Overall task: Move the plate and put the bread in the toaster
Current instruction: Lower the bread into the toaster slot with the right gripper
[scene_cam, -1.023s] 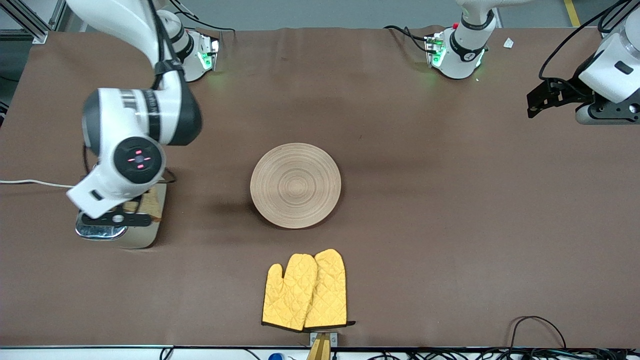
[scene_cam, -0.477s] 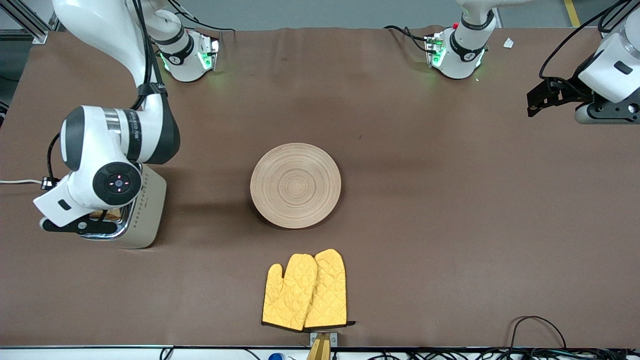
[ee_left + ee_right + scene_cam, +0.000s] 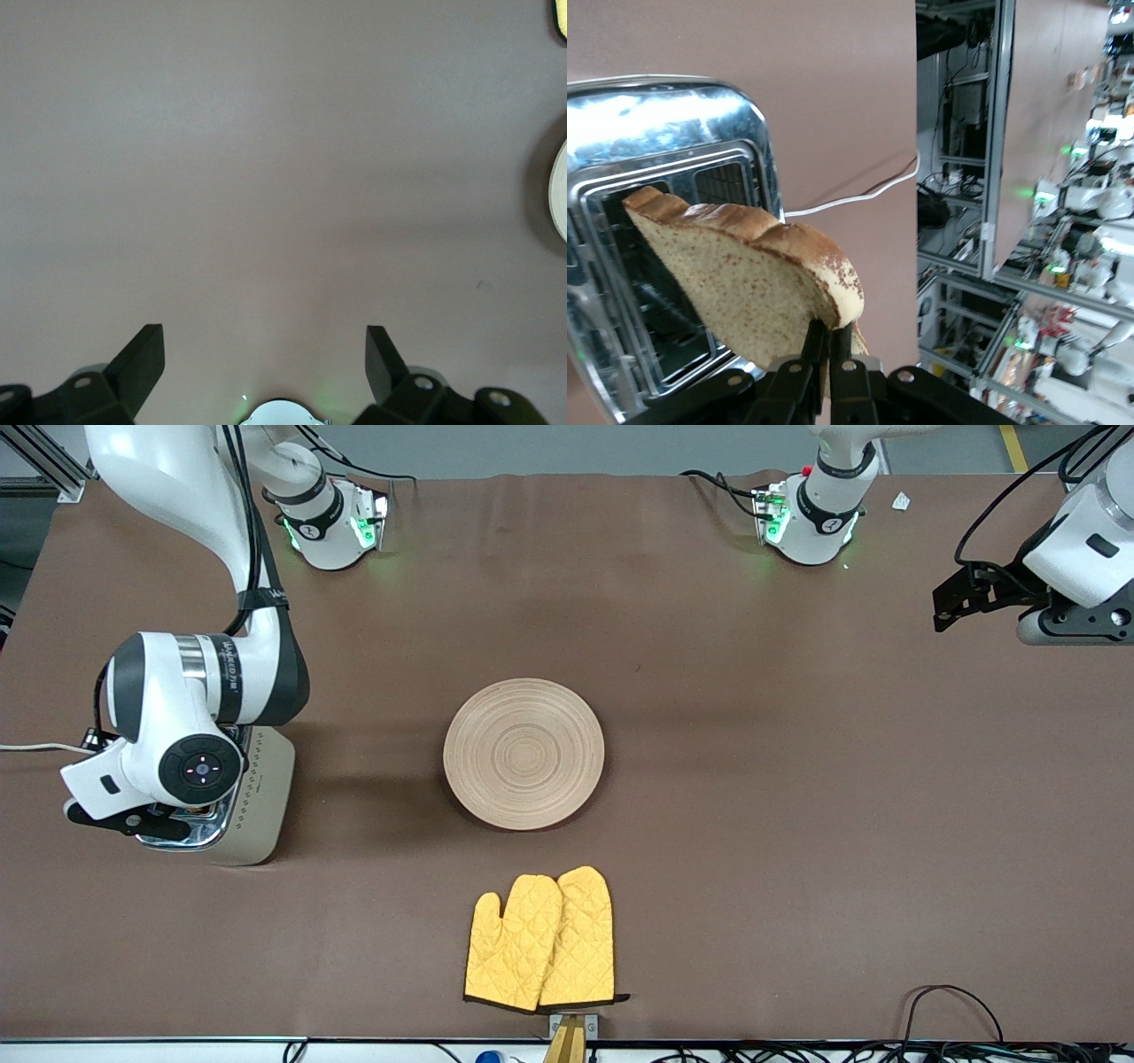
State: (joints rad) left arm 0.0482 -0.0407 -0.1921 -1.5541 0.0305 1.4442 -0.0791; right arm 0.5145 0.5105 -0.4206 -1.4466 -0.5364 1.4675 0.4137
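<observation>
The bread [image 3: 749, 270] is clamped in the right gripper [image 3: 826, 341], tilted over the toaster [image 3: 252, 806]. The left gripper [image 3: 264, 363] is held apart over bare desk [image 3: 797, 779], waiting.

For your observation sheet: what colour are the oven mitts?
Yellow, quilted oven mitts; clearest in the front view.

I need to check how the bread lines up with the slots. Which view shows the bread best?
The right wrist view: the bread is pinched in the right gripper over the toaster slots. The front view hides it under the arm; the left wrist view lacks it.
</observation>
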